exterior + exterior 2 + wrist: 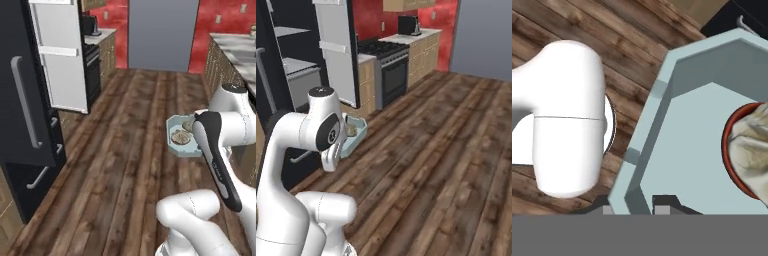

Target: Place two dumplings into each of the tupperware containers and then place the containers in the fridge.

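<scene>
Light-blue tupperware container: lifted, holds dumplings
Tool: pinched tight on container rim
Fridge: door open, container not yet inside

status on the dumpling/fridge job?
Done: the shallow translucent light-blue container carries lumpy tan dumplings. In hand: the end effector is shut on its rim, carrying it above the wood floor. Left: set it inside the tall dark charcoal fridge, whose door stands open. The second container's state can't be judged here.
</scene>
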Robot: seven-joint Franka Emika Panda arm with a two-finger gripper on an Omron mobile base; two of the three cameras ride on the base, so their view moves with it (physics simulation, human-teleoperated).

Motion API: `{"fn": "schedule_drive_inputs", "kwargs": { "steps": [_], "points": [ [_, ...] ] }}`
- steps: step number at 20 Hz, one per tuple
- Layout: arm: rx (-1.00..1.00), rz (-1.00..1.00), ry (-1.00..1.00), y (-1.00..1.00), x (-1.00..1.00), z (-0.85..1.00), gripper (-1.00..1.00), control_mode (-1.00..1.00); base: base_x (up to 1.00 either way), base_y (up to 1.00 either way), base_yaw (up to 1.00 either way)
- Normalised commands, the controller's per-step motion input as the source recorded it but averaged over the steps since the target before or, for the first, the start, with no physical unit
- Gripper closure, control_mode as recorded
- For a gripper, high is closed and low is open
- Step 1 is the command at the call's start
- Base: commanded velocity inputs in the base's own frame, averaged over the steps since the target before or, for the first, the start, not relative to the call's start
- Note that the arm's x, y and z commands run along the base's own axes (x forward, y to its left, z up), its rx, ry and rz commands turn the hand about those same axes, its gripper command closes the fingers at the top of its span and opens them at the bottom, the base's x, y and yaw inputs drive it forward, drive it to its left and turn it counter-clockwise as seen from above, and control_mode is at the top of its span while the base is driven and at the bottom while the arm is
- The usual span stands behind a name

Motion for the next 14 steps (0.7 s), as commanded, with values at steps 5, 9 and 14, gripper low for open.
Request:
{"fn": "schedule_drive_inputs", "kwargs": {
  "steps": [5,9,14],
  "points": [
    [0.0,0.0,0.0,0.0,0.0,0.0,1.0,1.0,1.0,0.02,0.15],
    [0.0,0.0,0.0,0.0,0.0,0.0,1.0,1.0,1.0,-0.02,0.36],
    [0.0,0.0,0.0,0.0,0.0,0.0,1.0,1.0,1.0,-0.02,0.56]
  ]
}}
